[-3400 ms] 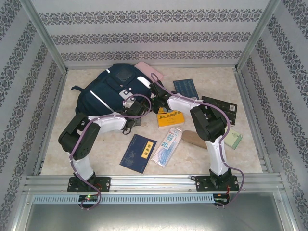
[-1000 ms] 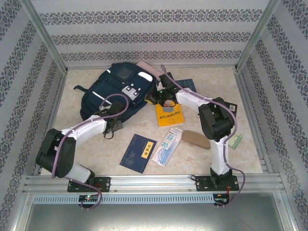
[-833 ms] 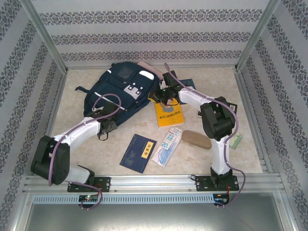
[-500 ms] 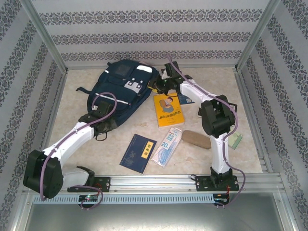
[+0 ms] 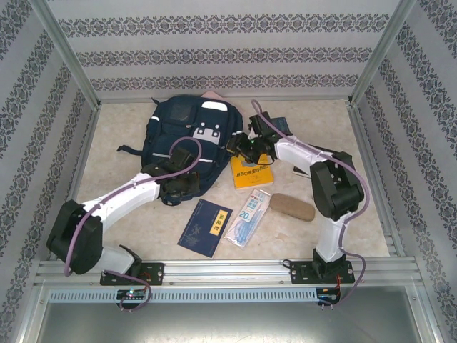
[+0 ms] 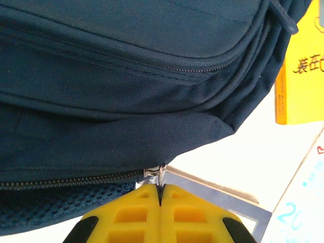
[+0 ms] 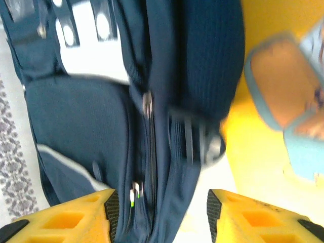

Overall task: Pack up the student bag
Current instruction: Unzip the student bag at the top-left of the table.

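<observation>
One shifted student bag (image 5: 178,123)

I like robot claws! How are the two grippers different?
The left gripper is shut, pinching the student bag's zipper pull; the right gripper is open over the bag. The left is at the bag's near end, the right near the yellow book. Both have yellow fingers.

We find the widest bare table (image 5: 107,168) left of the student bag (image 5: 187,132), crossed only by a dark strap (image 5: 128,148), and more at the far right corner. The left arm (image 5: 120,198) slants across the near left, the left gripper (image 5: 173,193) clamped on a zipper pull (image 6: 161,174). The right gripper (image 5: 238,148), jaws apart, sits between the bag and the yellow book (image 5: 253,171). A navy booklet (image 5: 206,227), a packet (image 5: 246,216) and a brown case (image 5: 291,206) crowd the near middle.
</observation>
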Controlling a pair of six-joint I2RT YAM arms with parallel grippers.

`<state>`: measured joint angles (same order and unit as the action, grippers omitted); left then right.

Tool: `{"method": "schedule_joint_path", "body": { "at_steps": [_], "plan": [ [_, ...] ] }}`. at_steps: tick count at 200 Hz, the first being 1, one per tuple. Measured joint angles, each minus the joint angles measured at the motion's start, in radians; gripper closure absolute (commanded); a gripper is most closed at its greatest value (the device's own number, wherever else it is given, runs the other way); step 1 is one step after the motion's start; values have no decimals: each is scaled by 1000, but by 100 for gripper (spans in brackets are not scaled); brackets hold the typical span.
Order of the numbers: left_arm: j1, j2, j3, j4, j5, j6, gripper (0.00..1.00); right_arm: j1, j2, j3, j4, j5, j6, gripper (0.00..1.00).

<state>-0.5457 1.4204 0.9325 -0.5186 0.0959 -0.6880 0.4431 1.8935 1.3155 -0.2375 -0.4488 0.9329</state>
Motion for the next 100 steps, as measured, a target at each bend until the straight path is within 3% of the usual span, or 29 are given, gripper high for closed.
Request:
{"method": "schedule_joint_path", "body": {
  "at_steps": [64, 100],
  "plan": [
    [-5, 41, 7, 14, 20, 14, 100, 151, 37, -43, 87, -4, 91, 52],
    [-5, 41, 9, 13, 6, 23, 100, 177, 87, -35, 100, -5, 116, 54]
  ]
}}
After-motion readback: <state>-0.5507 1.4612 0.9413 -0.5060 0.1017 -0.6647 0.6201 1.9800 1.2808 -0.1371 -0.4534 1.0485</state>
